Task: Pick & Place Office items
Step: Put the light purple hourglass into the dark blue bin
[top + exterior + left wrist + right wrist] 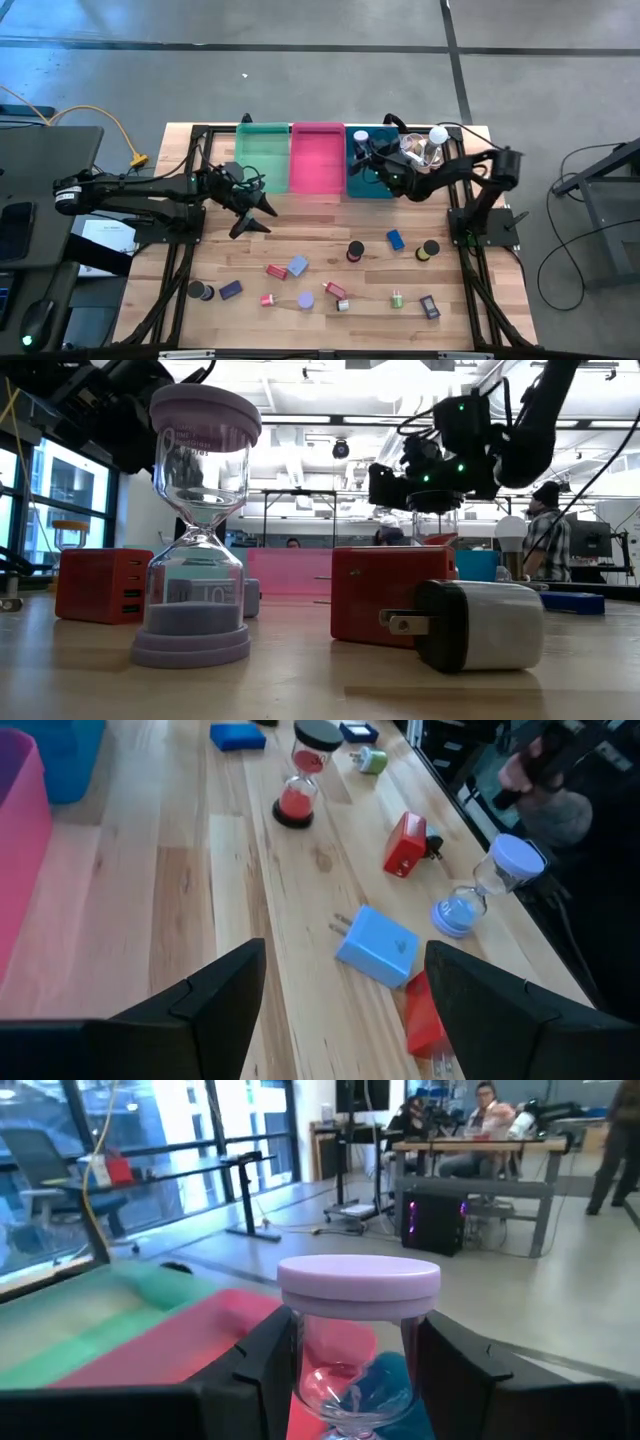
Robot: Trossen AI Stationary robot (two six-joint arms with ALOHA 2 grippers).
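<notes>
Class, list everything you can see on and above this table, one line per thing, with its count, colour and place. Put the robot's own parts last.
Bins: three, green bin, pink bin, teal bin, side by side at the far edge.
Held hourglass: one, lavender cap, above the teal bin.
Standing hourglasses: four, red-sand hourglass, lavender hourglass, mid-table, two more at front left and right.
Chargers: several, light blue charger, red chargers beside it and nearer the front, white charger at the front.
Blue blocks: two, one right of centre, a dark blue one front left.
Green plug: one, front right.
Bulb: one, white, far right corner.
Left gripper: fingers open, before the green bin.
Right gripper: fingers clamping the held hourglass.
</notes>
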